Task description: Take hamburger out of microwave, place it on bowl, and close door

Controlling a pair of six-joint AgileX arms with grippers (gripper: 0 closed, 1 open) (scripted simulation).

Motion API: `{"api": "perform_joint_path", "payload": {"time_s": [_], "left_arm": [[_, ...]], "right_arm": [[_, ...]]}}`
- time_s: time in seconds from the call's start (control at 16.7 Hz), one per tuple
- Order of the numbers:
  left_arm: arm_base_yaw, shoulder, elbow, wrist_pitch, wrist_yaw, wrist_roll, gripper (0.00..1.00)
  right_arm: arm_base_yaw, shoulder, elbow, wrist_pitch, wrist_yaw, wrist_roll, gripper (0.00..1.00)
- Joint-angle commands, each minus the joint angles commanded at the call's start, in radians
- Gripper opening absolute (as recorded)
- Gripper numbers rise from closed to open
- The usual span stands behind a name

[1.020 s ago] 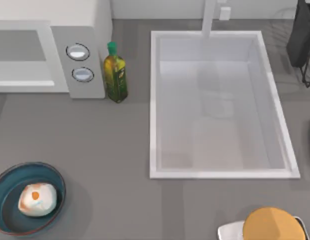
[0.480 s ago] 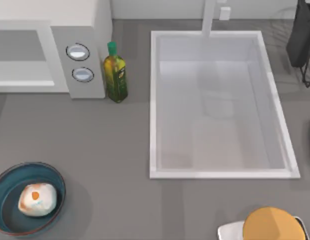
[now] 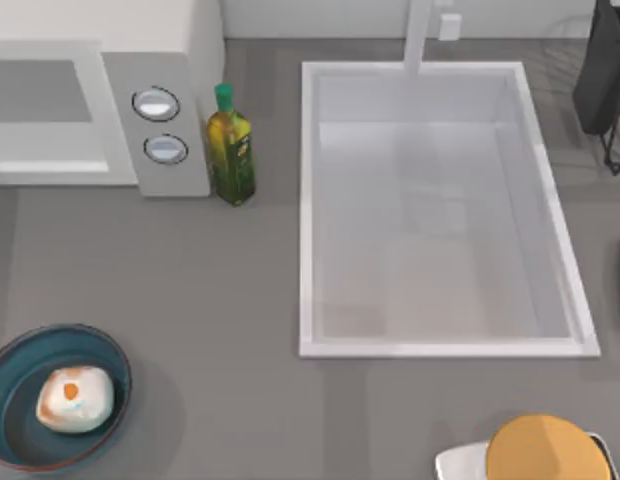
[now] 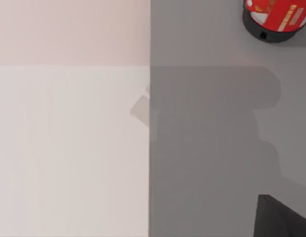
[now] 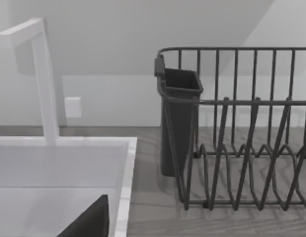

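Note:
The hamburger (image 3: 75, 398), a small pale bun with an orange patch, lies inside the dark teal bowl (image 3: 12, 352) at the table's near left corner. The white microwave (image 3: 160, 60) stands at the far left, its two round dials facing front and its grey-white cavity (image 3: 40, 95) showing open and bare. The door is out of view. A dark wedge of my left gripper (image 4: 282, 218) sits at the corner of the left wrist view, over grey counter beside a flat white surface. A similar dark piece of my right gripper (image 5: 89, 222) shows above the sink's edge.
A green oil bottle (image 3: 231, 155) stands right of the microwave. The white sink (image 3: 310, 200) with its faucet (image 5: 44, 79) takes up the middle. A dark dish rack (image 5: 242, 138) is at the far right, an orange disc (image 3: 545, 450) on a white dish at the near right, a red can (image 4: 276, 17) by the left arm.
The hamburger and bowl have stayed put. A faint shadow has spread along the counter's left edge in front of the microwave.

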Motion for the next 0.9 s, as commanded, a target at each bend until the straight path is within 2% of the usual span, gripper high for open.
{"api": "perform_joint_path", "payload": {"time_s": [0.3,0.66,0.9], "left_arm": [[-0.088,-0.162,-0.208,0.099,-0.043,-0.098,0.00],[-0.095,-0.176,-0.229,0.108,-0.046,-0.111,0.00],[-0.200,-0.285,-0.326,0.144,-0.108,-0.211,0.00]], "right_arm": [[0.000,0.000,0.000,0.000,0.000,0.000,1.00],[0.000,0.000,0.000,0.000,0.000,0.000,1.00],[0.000,0.000,0.000,0.000,0.000,0.000,1.00]]}}
